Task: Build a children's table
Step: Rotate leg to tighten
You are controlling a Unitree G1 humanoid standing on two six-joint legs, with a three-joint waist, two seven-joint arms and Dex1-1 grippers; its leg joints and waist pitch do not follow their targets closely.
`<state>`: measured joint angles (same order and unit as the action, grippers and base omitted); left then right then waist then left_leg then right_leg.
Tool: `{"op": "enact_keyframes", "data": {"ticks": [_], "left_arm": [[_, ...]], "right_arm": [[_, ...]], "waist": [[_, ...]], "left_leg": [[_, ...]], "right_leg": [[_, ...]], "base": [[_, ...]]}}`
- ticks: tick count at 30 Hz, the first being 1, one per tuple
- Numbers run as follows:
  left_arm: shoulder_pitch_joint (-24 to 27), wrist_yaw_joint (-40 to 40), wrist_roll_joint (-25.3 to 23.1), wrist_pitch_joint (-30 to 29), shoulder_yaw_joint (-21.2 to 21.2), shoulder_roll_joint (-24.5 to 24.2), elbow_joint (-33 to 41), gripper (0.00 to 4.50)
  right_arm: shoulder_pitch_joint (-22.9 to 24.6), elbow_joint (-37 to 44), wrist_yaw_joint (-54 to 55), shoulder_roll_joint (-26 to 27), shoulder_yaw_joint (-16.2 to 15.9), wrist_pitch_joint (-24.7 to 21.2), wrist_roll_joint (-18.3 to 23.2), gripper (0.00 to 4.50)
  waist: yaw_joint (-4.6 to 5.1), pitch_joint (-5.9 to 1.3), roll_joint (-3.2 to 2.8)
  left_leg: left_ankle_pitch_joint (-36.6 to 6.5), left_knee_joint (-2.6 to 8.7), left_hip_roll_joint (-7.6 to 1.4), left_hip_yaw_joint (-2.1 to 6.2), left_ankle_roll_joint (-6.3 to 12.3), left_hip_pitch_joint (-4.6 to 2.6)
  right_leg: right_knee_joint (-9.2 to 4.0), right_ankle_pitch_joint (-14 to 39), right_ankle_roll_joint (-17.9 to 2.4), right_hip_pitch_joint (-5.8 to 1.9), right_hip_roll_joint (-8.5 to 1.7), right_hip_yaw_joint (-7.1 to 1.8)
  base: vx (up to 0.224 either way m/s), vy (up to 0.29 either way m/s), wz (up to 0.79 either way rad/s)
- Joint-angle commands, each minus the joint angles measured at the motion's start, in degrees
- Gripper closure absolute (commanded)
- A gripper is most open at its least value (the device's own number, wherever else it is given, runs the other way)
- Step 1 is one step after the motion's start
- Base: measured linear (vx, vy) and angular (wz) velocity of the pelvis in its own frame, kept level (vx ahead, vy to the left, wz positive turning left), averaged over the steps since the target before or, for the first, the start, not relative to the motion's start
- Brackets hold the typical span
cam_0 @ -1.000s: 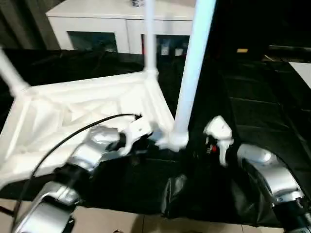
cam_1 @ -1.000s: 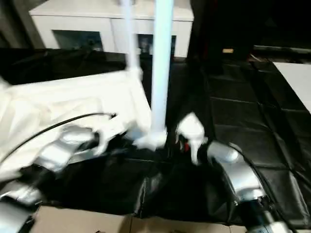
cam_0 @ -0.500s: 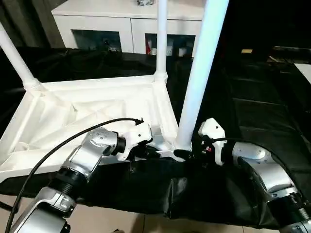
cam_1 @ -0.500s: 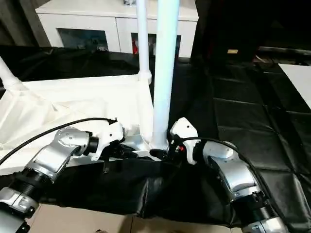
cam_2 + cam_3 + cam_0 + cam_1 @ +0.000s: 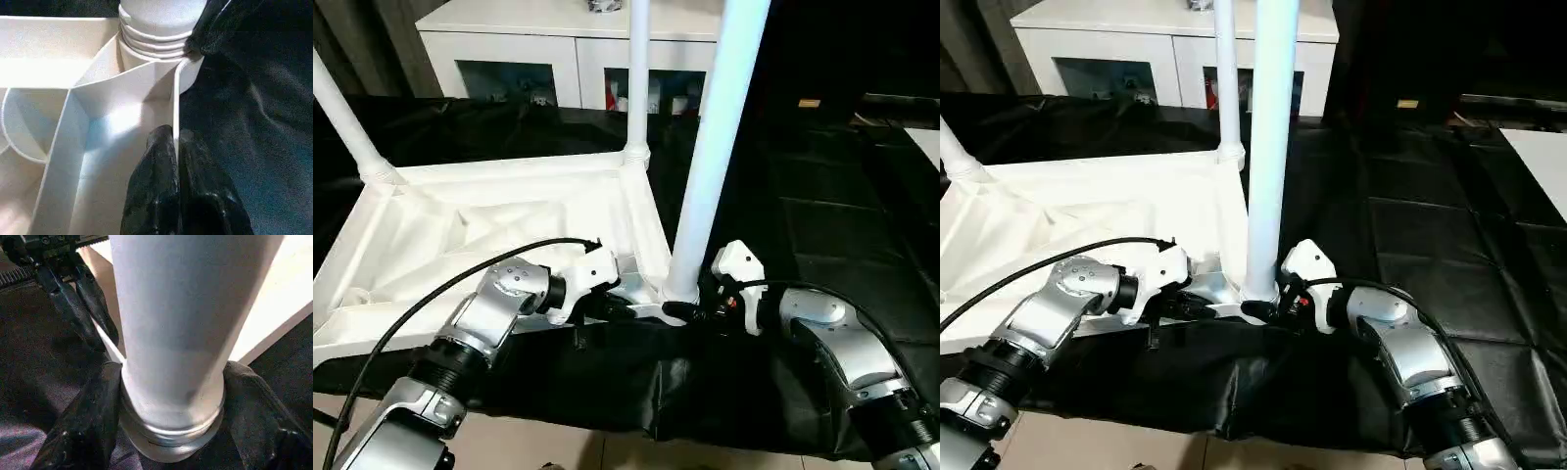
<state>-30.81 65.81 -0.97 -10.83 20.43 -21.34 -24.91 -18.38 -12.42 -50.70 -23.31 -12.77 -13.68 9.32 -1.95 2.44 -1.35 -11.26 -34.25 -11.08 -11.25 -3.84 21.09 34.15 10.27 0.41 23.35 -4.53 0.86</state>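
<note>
Since a second ago the right pincer [image 5: 1268, 311] has closed in around the base of the near leg [image 5: 705, 166] at the upturned children's table [image 5: 489, 235]'s 5 o'clock corner, while the left pincer [image 5: 622, 305] stays clamped on the rim [image 5: 174, 105], so screwing in looks imminent.

Your near right corner is crowded: the right gripper [image 5: 166, 431] wraps the base of the near leg [image 5: 710, 166], and the left gripper [image 5: 177, 161] pinches the table rim [image 5: 174, 110] just beside it. The far leg [image 5: 637, 78] and left leg [image 5: 342, 113] stand as posts. You have open room over the black sheet [image 5: 832, 196] to the right.
</note>
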Motion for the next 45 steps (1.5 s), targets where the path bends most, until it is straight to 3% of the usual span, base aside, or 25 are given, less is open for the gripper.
{"op": "enact_keyframes", "data": {"ticks": [1, 7, 9, 14, 18, 23, 24, 27, 31, 32, 34, 37, 39, 42, 45], "left_arm": [[-0.7, -2.7, -0.8, 0.3, 0.1, 1.6, -0.3, 4.5], [-5.3, -14.0, -3.0, -1.0, -2.2, 6.5, -8.4, 4.5], [-9.1, -22.0, -4.0, -3.0, -3.4, 10.4, -14.2, 4.5], [-12.9, -31.3, -4.6, -3.4, -5.4, 14.7, -20.4, 4.5], [-14.9, -36.1, -5.4, -2.3, -6.2, 16.8, -23.9, 4.5], [-15.0, -34.7, -5.0, -1.4, -6.0, 16.1, -24.2, 4.5], [-14.8, -34.5, -5.0, -1.2, -5.9, 15.8, -24.0, 4.5], [-13.6, -32.8, -6.0, -0.1, -5.1, 14.4, -23.2, 4.5], [-11.6, -30.1, -6.0, 0.1, -4.3, 12.7, -20.4, 4.5], [-10.3, -28.0, -5.9, -0.2, -3.9, 11.5, -18.2, 4.5], [-9.1, -25.7, -5.7, -0.4, -3.4, 10.2, -16.3, 4.5], [-7.5, -21.0, -5.2, -0.3, -2.4, 8.0, -13.9, 4.5], [-6.2, -16.0, -4.0, 1.7, -1.4, 6.3, -12.0, 4.5], [-4.3, -9.5, -1.9, 2.9, -0.1, 4.6, -8.6, 4.5], [-2.4, -4.2, -0.6, 2.4, 1.4, 2.9, -4.0, 4.5]], "right_arm": [[-1.4, -3.1, 7.2, 2.2, 1.7, 0.9, -2.3, 1.82], [-3.5, -9.6, 26.4, 8.8, 7.1, -1.5, -5.1, 1.83], [-4.4, -12.1, 35.8, 12.6, 9.1, -4.3, -6.0, 1.83], [-6.8, -16.6, 45.7, 17.3, 11.3, -5.9, -6.8, 1.83], [-9.0, -20.2, 51.1, 20.3, 11.2, -4.7, -7.6, 1.83], [-9.3, -19.2, 48.1, 21.9, 11.4, -1.3, -5.6, 1.83], [-9.1, -18.4, 46.8, 21.7, 11.2, -0.7, -5.3, 1.27], [-8.1, -15.5, 44.0, 19.9, 9.8, 0.7, -6.0, 1.11], [-7.0, -11.6, 41.1, 17.9, 10.7, -0.6, -4.2, 0.74], [-6.3, -8.9, 36.4, 15.8, 10.4, -2.7, -2.7, 0.74], [-5.2, -6.5, 31.1, 12.5, 9.0, -2.9, -2.7, 0.67], [-2.5, -2.0, 20.3, 8.1, 8.2, -3.7, 1.2, 0.67], [-0.4, 1.1, 13.2, 4.7, 7.1, -3.3, 3.4, 0.67], [1.5, 3.3, 7.4, 1.6, 5.4, -2.4, 4.3, 0.67], [2.4, 4.9, 3.0, -0.6, 3.8, -2.4, 4.6, 0.67]], "waist": [[0.14, -3.44, 0.71], [0.99, -3.41, 0.75], [0.99, -3.48, 0.79], [0.9, -3.81, 0.81], [0.78, -3.77, 0.73], [0.69, -3.63, 0.83], [0.65, -3.64, 0.77], [0.42, -3.7, 0.79], [1.15, -3.64, 0.88], [1.26, -3.67, 0.85], [1.2, -3.63, 0.88], [1.28, -3.47, 0.73], [1.19, -3.4, 0.68], [1.03, -3.37, 0.69], [0.65, -3.12, 0.69]], "left_leg": [[-9.1, 3.94, -1.6, 0.59, 3.84, -0.47], [-11.4, 4.13, -1.23, 0.73, 0.64, -0.67], [-10.9, 4.06, -1.17, 0.72, 0.95, -0.65], [-6.4, 3.64, -0.9, 0.56, 2.82, -0.33], [-7.2, 3.73, -0.94, 0.61, 2.81, -0.52], [-9.7, 3.9, -1.06, 0.64, 2.96, -0.55], [-9.3, 3.92, -1.08, 0.67, 3.08, -0.52], [-7.5, 3.84, -1.05, 0.71, 3.84, -0.27], [-7.7, 3.83, -1.09, 0.77, 4.73, -0.14], [-7.7, 3.75, -1.07, 0.71, 4.8, -0.15], [-7.6, 3.76, -1.28, 0.75, 5.42, -0.2], [-8.9, 3.74, -1.29, 0.64, 5.8, -0.2], [-10.4, 3.88, -1.5, 0.72, 5.43, -0.33], [-10.9, 4.03, -1.76, 0.8, 5.12, -0.4], [-13.1, 4.3, -1.93, 0.75, 4.05, -0.61]], "right_leg": [[-3.19, 6.7, -14.5, -2.7, -2.39, -1.25], [-3.7, 11.8, -12.6, -2.48, -2.26, -1.27], [-3.68, 10.3, -12.7, -2.51, -2.24, -1.32], [-3.17, 3.2, -13.9, -2.96, -2.15, -1.35], [-3.37, 4.5, -14.2, -2.98, -2.27, -1.23], [-3.66, 7.3, -13.3, -2.94, -2.44, -1.24], [-3.62, 6.9, -13.3, -2.95, -2.39, -1.21], [-3.25, 3.5, -13.6, -3.26, -2.33, -1.17], [-3.33, 3.8, -14.1, -3.4, -2.4, -1.13], [-3.34, 4.1, -14.2, -3.34, -2.34, -1.14], [-3.3, 3.7, -14.5, -3.42, -2.26, -1.11], [-3.45, 5.2, -14.7, -3.22, -2.28, -1.17], [-3.73, 7.3, -14.6, -3.09, -2.34, -1.17], [-3.65, 7.4, -14.9, -3.0, -2.42, -1.2], [-3.86, 11.3, -14.4, -2.62, -2.5, -1.3]], "base": [[0.0, 0.0, 0.0], [0.0, 0.0, 0.0], [0.0, 0.0, 0.0], [0.0, 0.0, 0.0], [0.0, 0.0, 0.0], [0.0, 0.0, 0.0], [0.0, 0.0, 0.0], [0.0, 0.0, 0.0], [0.0, 0.0, 0.0], [0.0, 0.0, 0.0], [0.0, 0.0, 0.0], [0.0, 0.0, 0.0], [0.0, 0.0, 0.0], [0.0, 0.0, 0.0], [0.0, 0.0, 0.0]]}}
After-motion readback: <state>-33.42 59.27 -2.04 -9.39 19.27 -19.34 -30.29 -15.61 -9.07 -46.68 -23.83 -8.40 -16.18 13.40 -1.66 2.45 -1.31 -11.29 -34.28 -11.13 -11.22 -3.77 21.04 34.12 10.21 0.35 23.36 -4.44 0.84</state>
